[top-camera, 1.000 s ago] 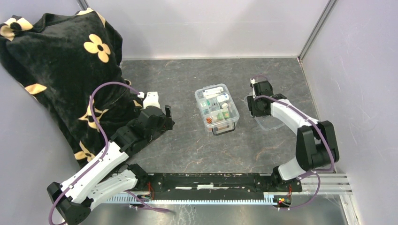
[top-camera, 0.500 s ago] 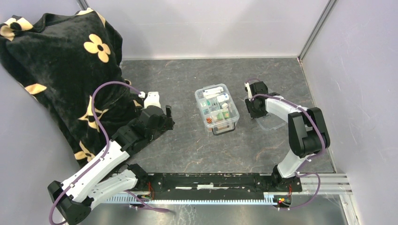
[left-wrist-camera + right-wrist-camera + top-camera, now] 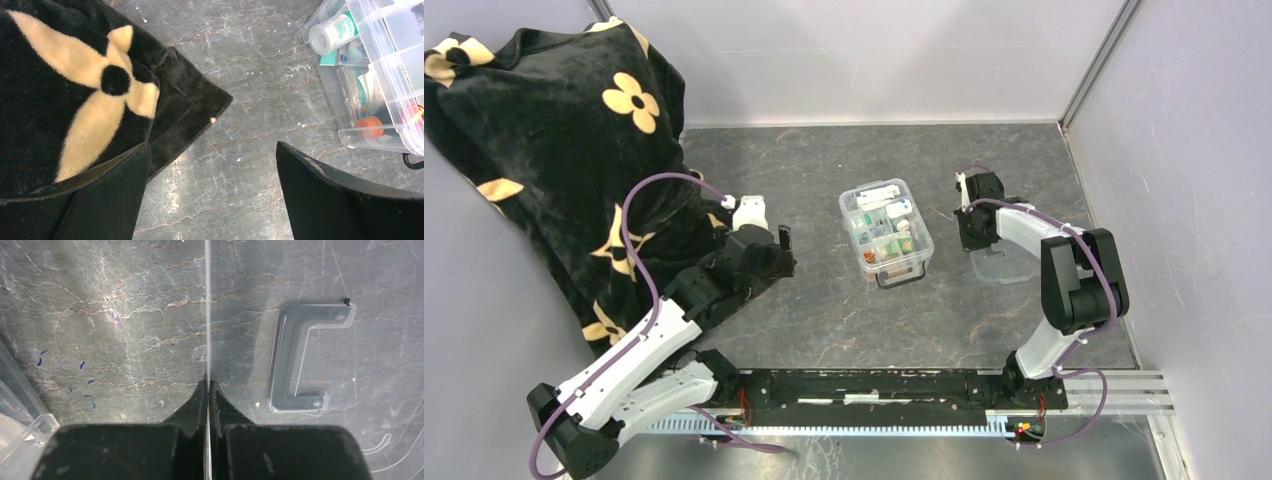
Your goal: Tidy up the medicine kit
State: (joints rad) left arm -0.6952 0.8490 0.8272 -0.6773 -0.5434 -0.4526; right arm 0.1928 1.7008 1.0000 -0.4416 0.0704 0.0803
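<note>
Pinching the clear lid (image 3: 310, 290) by its edge in the closed right claw (image 3: 207, 387), just right of the open medicine kit (image 3: 886, 233) central on the surface (image 3: 824, 310), left claw (image 3: 212, 150) gaping by the blanket (image 3: 554, 150); next, likely lifting lid onto kit.

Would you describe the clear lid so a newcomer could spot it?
On the grey marbled table, look just right of the medicine kit. The clear lid is there, its edge pinched by the right gripper: flat and empty, unlike the packed kit.
</note>
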